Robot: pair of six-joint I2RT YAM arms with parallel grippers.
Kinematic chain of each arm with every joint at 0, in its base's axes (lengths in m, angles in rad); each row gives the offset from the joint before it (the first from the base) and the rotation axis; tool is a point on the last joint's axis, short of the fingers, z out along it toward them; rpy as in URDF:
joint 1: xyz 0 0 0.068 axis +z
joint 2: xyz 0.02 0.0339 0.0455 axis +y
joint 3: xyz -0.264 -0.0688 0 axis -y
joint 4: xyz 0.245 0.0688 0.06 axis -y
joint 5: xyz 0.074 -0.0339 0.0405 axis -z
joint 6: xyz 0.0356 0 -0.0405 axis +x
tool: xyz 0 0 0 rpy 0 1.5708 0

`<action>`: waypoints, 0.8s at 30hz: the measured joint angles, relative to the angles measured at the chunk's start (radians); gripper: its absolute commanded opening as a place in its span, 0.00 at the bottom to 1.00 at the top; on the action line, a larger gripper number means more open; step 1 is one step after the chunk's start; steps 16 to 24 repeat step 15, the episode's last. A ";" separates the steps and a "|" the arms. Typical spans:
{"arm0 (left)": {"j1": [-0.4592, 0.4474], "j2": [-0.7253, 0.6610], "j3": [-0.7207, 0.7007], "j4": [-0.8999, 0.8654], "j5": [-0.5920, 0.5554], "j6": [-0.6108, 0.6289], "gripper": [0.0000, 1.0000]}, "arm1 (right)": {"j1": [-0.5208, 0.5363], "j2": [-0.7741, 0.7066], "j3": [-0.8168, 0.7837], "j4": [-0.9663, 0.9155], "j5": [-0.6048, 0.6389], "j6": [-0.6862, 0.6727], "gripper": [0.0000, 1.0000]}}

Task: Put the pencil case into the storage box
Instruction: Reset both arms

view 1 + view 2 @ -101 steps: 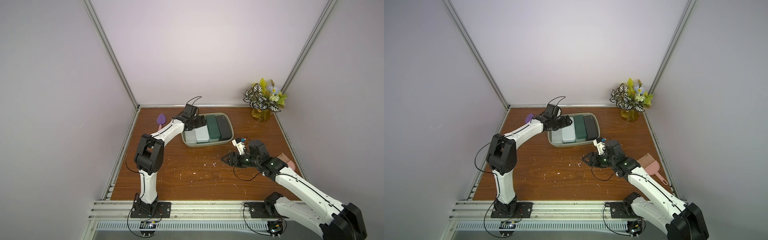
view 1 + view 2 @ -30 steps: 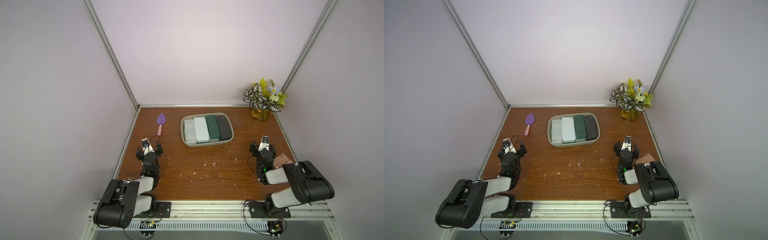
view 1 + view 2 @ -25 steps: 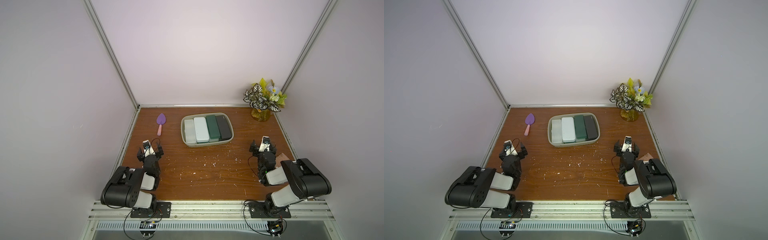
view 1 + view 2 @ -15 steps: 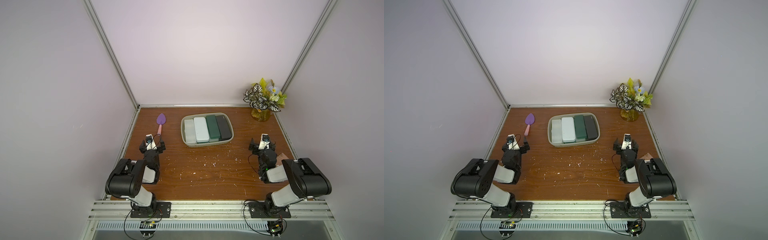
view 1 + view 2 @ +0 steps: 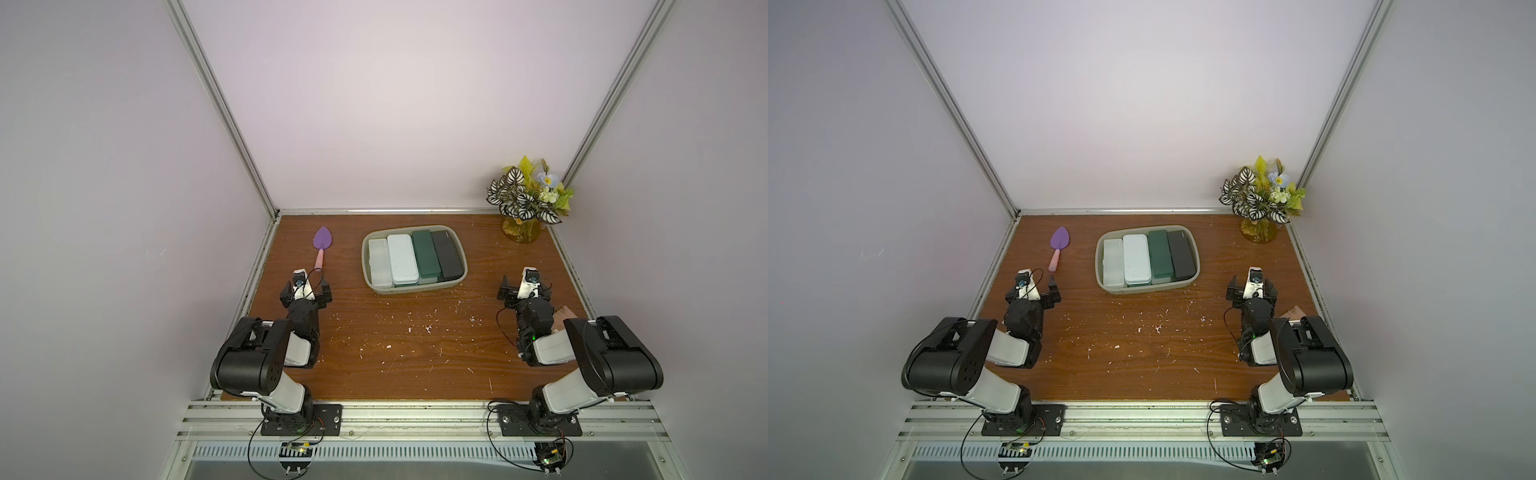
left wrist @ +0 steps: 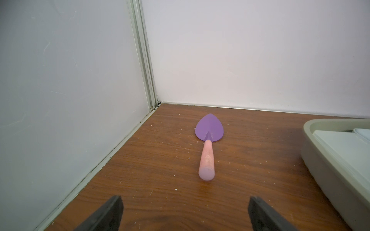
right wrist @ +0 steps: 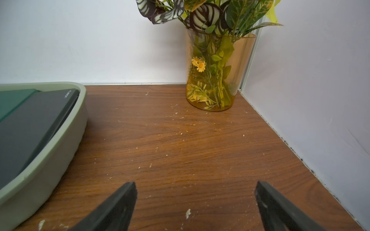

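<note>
Pale lilac walls enclose a brown wood-grain counter (image 5: 415, 353) on three sides, seen from above in both top views. Two white-and-black robot arms are folded low at the near edge, the left arm (image 5: 257, 361) and the right arm (image 5: 602, 365), each pointing toward the back wall.

The storage box (image 5: 415, 289) – a shallow grey-green tub with rounded corners – sits toward the back of the counter, midway between the arms and well apart from both. Four pencil cases (image 5: 1148, 257) lie inside it side by side, filling it. From the robot's left they are a frosted white case (image 5: 379, 262), a pale blue case (image 5: 402, 258), a dark green case (image 5: 426, 254) and a black case (image 5: 446, 253).

In the back right corner stands an amber glass vase (image 7: 212, 80) holding striped leaves and small flowers. Near the back left corner a toy trowel (image 6: 208, 144) lies flat, its purple blade toward the back wall and its pink handle toward the left arm.

The left pincer (image 6: 184, 202) hangs well above the counter, jaws spread wide with nothing between them, just short of the trowel's handle. The right pincer (image 7: 196, 186) is likewise wide open and empty – the box's corner is to one side of it, the vase further ahead. Pale flecks are scattered across the wood.
</note>
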State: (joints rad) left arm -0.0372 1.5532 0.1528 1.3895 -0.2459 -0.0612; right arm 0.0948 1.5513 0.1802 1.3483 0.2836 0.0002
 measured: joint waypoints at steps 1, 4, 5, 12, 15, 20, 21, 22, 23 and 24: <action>0.000 0.000 0.000 -0.001 0.000 0.000 0.98 | 0.000 0.000 0.000 0.000 0.000 0.000 0.99; 0.000 0.000 0.000 -0.002 0.001 0.000 0.98 | 0.000 0.000 0.000 -0.002 0.000 0.000 0.99; 0.000 0.000 0.000 -0.002 0.002 0.000 0.98 | 0.000 0.000 0.000 -0.002 0.000 0.000 1.00; 0.000 0.000 0.000 -0.002 0.003 0.000 0.98 | 0.000 0.000 0.000 -0.006 0.000 0.000 1.00; 0.000 0.000 0.000 -0.002 0.003 0.000 0.98 | 0.000 0.000 0.000 -0.006 0.000 0.000 0.99; 0.000 0.000 0.000 -0.002 0.003 0.000 0.98 | 0.000 0.000 0.000 -0.006 0.000 0.000 0.99; 0.000 0.000 0.000 -0.002 0.003 0.000 0.98 | 0.000 0.000 0.000 -0.006 0.000 0.000 0.99; 0.000 0.000 0.000 -0.002 0.003 0.000 0.98 | 0.000 0.000 0.000 -0.006 0.000 0.000 0.99; 0.000 0.000 0.000 -0.002 0.003 0.000 0.98 | 0.000 0.000 0.000 -0.006 0.000 0.000 0.99; 0.000 0.000 0.000 -0.002 0.003 0.000 0.98 | 0.000 0.000 0.000 -0.006 0.000 0.000 0.99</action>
